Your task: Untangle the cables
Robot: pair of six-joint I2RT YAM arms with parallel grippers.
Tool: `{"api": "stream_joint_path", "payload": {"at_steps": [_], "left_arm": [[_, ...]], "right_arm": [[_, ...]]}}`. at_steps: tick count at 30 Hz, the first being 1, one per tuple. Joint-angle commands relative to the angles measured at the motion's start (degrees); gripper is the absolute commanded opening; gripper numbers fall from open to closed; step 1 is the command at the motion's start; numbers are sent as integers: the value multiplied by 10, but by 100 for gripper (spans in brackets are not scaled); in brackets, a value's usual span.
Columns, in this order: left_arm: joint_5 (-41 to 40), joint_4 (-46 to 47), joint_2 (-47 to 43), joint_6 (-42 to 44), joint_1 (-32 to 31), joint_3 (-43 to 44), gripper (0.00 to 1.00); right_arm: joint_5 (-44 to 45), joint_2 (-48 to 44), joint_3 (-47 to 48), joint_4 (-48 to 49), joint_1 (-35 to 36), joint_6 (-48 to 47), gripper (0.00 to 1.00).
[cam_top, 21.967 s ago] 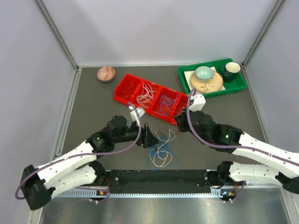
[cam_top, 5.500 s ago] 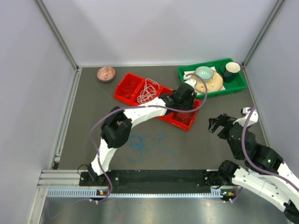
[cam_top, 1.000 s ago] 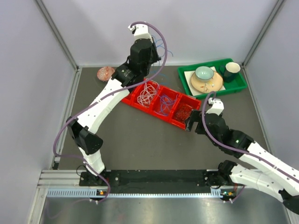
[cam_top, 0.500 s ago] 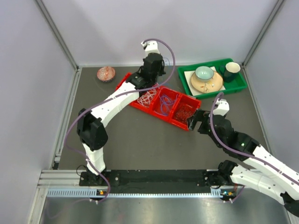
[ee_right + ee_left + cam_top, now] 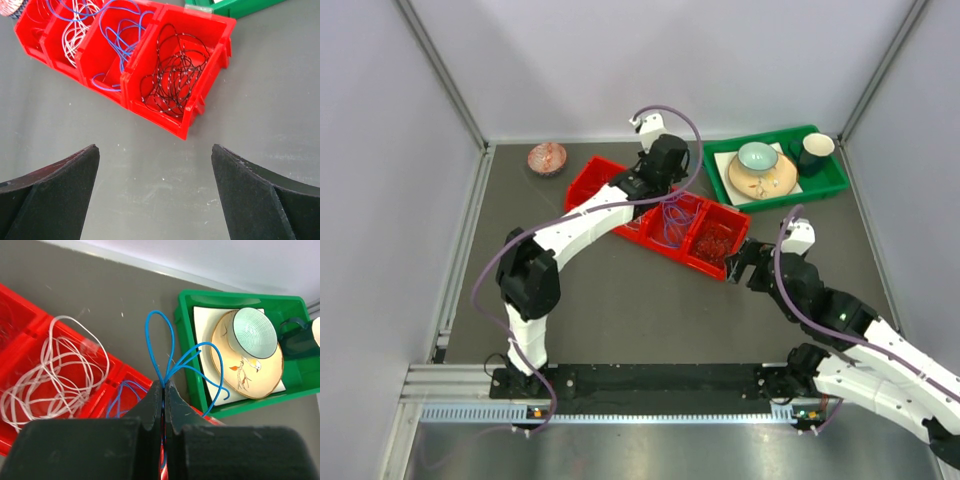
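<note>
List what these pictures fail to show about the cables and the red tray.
- Left wrist view: the blue cable vanishes into the shut left tool; its lower end is hidden.
- Top view: the left arm covers that grip; the black cables are too small to judge.
- Right wrist view: the top edge cuts off the red tray at its end compartment.

My left arm (image 5: 582, 215) stretches far forward, arching right from its elbow; its wrist tips downward; the left gripper (image 5: 164, 386) is clamped tight on a blue cable (image 5: 147, 332) (loops fan out past the tips); my right arm (image 5: 840, 315) lies low, angled forward-left; the right gripper (image 5: 154, 152) gapes wide, holding nothing.
</note>
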Motion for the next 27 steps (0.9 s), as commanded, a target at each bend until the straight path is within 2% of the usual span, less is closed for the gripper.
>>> {"api": "stream_joint_path", "payload": {"at_steps": [1,13,27], "left_arm": [[-23,0,23,-83,-1,-4,0],[-51,-58,96,-250,-4,-33,0],[-38,-67,133,-268,-24,-58,0]], "right_arm": [[11,-17,-7,10,-5,7,92],[24,-45,-8,-11,-5,2,93],[9,-32,-1,-11,-5,-2,94]]}}
